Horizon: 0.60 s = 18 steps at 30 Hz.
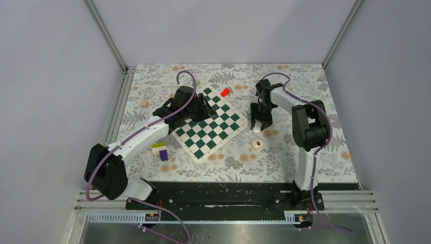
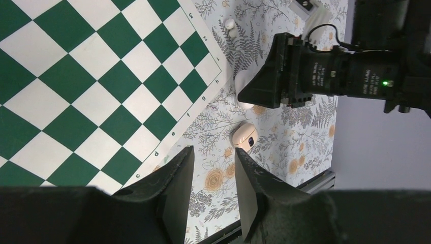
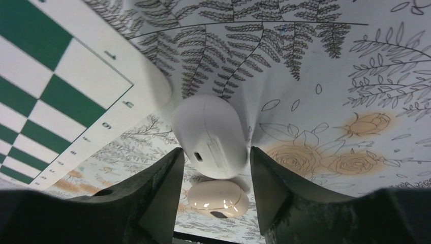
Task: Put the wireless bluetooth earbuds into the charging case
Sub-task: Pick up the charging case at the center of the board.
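**Right gripper straddling the white charging case**

Dark fingers are standing on either side of the white charging case, which is lying on the flowered table cloth just off the chessboard edge. It cannot be told whether the fingers are pressing the case or merely flanking it. A cream-coloured object is resting on the cloth near the case, apart from it. The left gripper is hovering over the chessboard, its jaws standing narrowly apart and holding nothing.
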Each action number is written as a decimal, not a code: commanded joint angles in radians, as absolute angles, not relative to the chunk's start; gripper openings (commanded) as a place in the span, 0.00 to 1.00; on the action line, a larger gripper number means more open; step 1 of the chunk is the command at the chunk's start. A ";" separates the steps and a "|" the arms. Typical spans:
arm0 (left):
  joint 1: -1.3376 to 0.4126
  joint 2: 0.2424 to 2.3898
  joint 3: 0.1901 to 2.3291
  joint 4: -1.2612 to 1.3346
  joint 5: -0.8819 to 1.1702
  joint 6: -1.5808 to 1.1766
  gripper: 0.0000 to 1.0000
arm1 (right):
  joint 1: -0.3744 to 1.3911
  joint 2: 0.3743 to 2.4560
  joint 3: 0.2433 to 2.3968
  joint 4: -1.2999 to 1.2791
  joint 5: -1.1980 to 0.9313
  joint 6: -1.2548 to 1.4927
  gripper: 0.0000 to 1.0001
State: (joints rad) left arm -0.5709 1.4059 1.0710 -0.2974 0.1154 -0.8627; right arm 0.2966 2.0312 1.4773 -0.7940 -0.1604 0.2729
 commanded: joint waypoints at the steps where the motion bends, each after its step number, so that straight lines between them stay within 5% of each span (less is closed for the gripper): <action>1: -0.577 1.402 1.107 -0.273 0.137 -0.854 0.36 | 0.313 2.062 1.513 -0.790 -0.126 0.284 0.54; 7: -0.580 1.412 1.109 -0.259 0.178 -0.838 0.46 | 0.313 1.954 1.464 -0.787 -0.194 0.300 0.32; 13: -0.596 1.447 1.094 -0.117 0.315 -0.859 0.70 | 0.314 1.729 1.328 -0.694 -0.355 0.345 0.31; 18: -0.599 1.499 1.084 0.022 0.455 -0.919 0.79 | 0.316 1.571 1.192 -0.574 -0.540 0.377 0.31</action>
